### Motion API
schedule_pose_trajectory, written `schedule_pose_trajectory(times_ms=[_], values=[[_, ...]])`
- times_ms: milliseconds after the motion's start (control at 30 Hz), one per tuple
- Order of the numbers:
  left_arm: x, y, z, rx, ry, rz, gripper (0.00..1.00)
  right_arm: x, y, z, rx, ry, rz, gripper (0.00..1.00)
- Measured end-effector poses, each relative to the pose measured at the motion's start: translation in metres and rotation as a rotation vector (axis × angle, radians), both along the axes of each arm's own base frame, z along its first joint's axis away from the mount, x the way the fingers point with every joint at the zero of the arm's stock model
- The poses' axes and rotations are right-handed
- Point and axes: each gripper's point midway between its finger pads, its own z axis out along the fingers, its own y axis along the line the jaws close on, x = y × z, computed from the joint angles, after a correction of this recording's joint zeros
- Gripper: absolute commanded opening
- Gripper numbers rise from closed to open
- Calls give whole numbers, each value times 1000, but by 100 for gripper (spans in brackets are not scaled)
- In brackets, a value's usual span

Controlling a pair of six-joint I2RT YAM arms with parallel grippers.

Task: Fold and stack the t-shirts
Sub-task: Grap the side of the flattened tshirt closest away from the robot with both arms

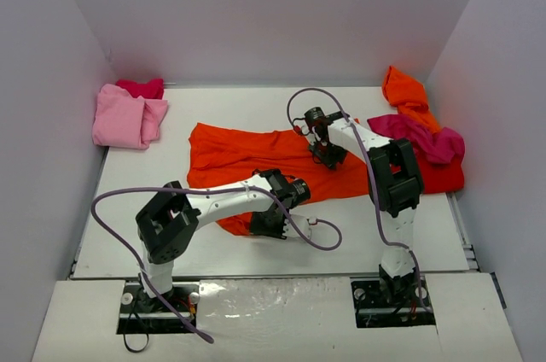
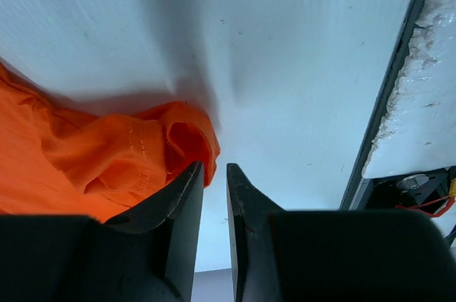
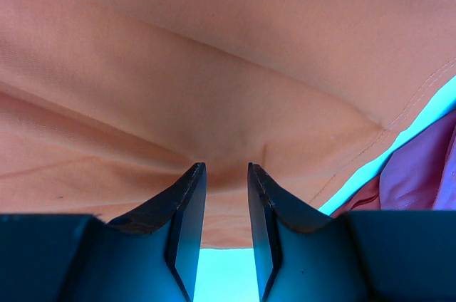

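A bright orange t-shirt (image 1: 239,153) lies spread across the middle of the table. My left gripper (image 1: 271,224) hovers at its near corner. In the left wrist view the jaws (image 2: 215,167) stand slightly apart with nothing between them, and the rumpled orange hem (image 2: 107,149) lies just to their left. My right gripper (image 1: 327,154) is down on the shirt's right part. Its tips (image 3: 226,167) stand apart just short of a raised crease of the orange cloth (image 3: 214,67).
Folded light pink t-shirts (image 1: 128,116) and a red one (image 1: 141,87) sit at the back left. A loose pile at the right holds orange (image 1: 405,93), magenta (image 1: 422,136) and red (image 1: 439,176) shirts. Walls close in the white table (image 1: 256,106); its near edge (image 2: 388,95) is by my left gripper.
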Motion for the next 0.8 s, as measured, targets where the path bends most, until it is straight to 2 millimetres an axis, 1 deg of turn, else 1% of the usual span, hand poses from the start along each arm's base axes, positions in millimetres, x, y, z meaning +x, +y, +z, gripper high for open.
schedule_pose_trajectory(times_ms=[133,333,433,600,700,800], values=[[3,-2,-3,-11,-9,4,17,-1,1,0,-1,1,2,28],[6,1,-7,1,-23,2,17,-1,2,-1,-1,1,5,28],[6,3,-12,19,-20,-1,16,-1,2,-1,-1,2,5,28],[6,6,-26,49,-9,-8,9,-2,1,-2,-2,4,6,28],[3,11,-32,66,2,-12,1,-2,1,-2,-3,5,7,28],[0,16,-36,84,15,-19,0,-2,1,-5,-6,10,9,27]])
